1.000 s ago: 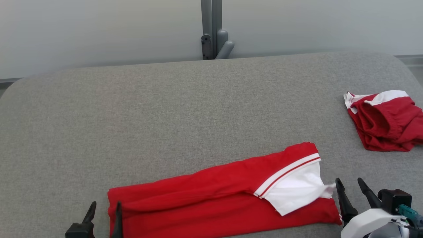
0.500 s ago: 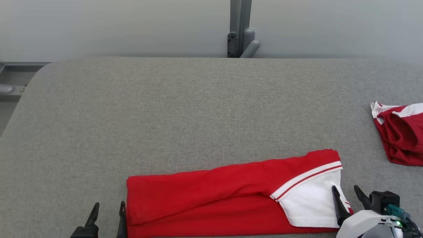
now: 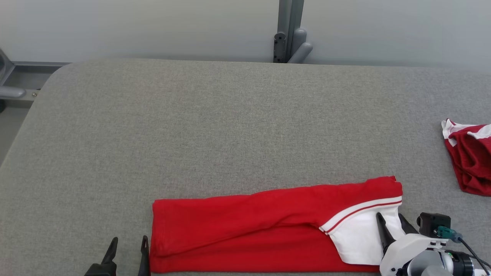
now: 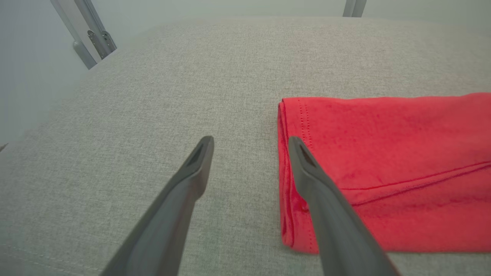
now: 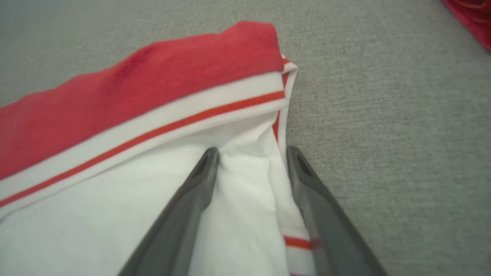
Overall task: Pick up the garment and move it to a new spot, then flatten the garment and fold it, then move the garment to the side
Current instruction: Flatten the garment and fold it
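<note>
Garment (image 3: 249,230), red with a white striped end, is seen lying as a long narrow band along the near edge of the grey table (image 3: 191,134). Its layers are doubled lengthwise, so the pick-up, the move and the flattening are judged to be done and the folding partly done. A crosswise fold, end to end, is judged to be left, and after it the shift to the side.

At the band's left end the left gripper (image 3: 128,249) is held with its jaws spread and nothing between them. One finger lies just over the hemmed edge and the other over bare table. At the right end the right gripper (image 5: 253,153) is set on the white part (image 3: 356,241), jaws apart, with a ridge of white cloth between them that is not yet pinched. Neither end is lifted.

A second red and white piece (image 3: 470,161) is heaped well apart at the table's right edge. Whether it belongs to the task cannot be told.
</note>
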{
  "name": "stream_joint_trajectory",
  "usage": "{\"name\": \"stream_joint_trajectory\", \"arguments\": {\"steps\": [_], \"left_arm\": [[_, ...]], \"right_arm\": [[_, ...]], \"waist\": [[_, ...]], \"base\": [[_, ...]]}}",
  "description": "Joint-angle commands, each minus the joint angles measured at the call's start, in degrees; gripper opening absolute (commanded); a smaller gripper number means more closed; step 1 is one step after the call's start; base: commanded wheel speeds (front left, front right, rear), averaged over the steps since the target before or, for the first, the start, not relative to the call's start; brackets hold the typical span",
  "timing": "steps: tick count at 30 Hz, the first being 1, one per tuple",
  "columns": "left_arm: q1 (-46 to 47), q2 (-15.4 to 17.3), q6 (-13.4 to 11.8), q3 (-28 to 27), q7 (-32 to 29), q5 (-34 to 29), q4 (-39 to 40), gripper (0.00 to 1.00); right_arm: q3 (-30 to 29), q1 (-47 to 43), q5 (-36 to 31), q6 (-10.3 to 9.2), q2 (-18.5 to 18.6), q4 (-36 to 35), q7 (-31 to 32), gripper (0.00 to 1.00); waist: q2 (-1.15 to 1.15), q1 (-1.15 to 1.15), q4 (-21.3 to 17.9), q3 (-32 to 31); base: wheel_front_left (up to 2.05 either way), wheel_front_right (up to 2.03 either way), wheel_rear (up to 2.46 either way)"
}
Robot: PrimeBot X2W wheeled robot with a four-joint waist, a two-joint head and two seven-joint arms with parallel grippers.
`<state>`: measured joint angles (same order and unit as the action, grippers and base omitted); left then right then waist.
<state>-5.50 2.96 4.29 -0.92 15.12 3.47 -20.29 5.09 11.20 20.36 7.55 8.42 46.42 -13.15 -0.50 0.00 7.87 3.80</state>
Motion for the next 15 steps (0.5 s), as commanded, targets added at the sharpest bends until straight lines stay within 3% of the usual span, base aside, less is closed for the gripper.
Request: {"name": "stream_joint_trajectory", "arguments": {"steps": [1,2,7,15], "left_arm": [[0.58,-0.01,0.24,0.21,-0.01,-0.09,-0.13,1.0],[0.64,-0.01,0.28,0.23,-0.01,-0.03,-0.22,1.0],[1.01,-0.01,0.15,0.57,-0.01,0.56,-0.47,1.0],[0.59,0.01,-0.22,1.3,-0.01,1.28,-0.84,1.0]], "right_arm": [[1.03,-0.73,0.46,-0.12,-0.17,2.93,1.95,0.09],[1.17,-0.63,1.2,-0.13,-0.35,3.47,1.87,0.0],[0.06,0.5,2.98,-0.22,0.51,5.34,0.22,0.0],[-8.28,0.85,2.27,-0.44,3.72,3.06,-1.83,0.0]], "waist": [[0.5,0.0,-0.05,0.0],[0.5,0.0,-0.08,0.03],[0.5,0.0,-0.22,0.43],[0.5,0.0,-1.05,0.44]], "base": [[0.0,0.0,0.0],[0.0,0.0,0.0],[0.0,0.0,0.0],[0.0,0.0,0.0]]}}
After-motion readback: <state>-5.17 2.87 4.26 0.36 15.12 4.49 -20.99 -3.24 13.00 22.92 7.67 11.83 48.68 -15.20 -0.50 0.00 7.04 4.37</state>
